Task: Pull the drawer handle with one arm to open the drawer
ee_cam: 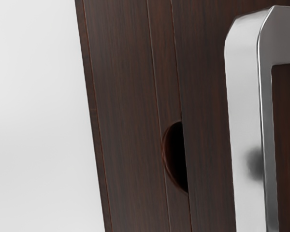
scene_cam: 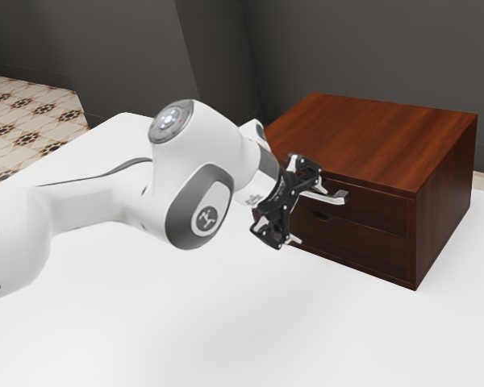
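A plain white bench [scene_cam: 226, 339] is spreading across the lower half of the exterior view, and a white robot arm with grey joint covers [scene_cam: 189, 189] is reaching over it from the left edge toward the middle of the frame. At its end, just right of centre, the black two-finger gripper [scene_cam: 301, 208] is hovering with its fingers spread apart and grasping nothing, its upper finger just beside the brushed silver metal drawer handle [scene_cam: 332, 193]. That handle is sitting on the upper drawer [scene_cam: 375, 210] of a dark reddish-brown wooden drawer cabinet [scene_cam: 379, 133], which is standing on the bench at the right of the frame. The drawer front is appearing flush with the cabinet's face. In the wrist view the handle [ee_cam: 249, 121] is running along the right side, standing proud of the wood grain, with a dark half-round finger recess [ee_cam: 176, 154] cut at a seam beside it. A patterned tile floor [scene_cam: 24, 109] is showing at the upper left, and dark grey walls [scene_cam: 347, 40] are closing the top of the frame.
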Available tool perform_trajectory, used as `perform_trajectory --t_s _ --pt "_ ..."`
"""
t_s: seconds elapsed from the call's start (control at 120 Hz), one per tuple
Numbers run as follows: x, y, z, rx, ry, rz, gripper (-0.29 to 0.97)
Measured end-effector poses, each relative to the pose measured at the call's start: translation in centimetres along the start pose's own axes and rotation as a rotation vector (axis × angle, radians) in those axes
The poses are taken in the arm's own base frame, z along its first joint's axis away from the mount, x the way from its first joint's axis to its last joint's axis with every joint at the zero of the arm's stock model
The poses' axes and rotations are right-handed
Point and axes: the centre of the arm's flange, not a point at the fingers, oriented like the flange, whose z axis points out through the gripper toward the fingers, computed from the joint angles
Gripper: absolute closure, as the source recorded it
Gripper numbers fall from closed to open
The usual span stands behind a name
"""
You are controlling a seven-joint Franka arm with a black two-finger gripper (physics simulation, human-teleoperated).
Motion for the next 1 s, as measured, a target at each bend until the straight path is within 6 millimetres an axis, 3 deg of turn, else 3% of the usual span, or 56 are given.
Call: perform_trajectory --t_s 0.225,0.725,1.0 --pt "0.3 -0.1 0.1 0.002 0.004 -0.001 0.08" --pt "0.1 0.2 -1.0 0.028 0.001 0.001 0.65" --pt "-0.2 0.1 -2.5 0.052 -0.003 0.000 0.75"
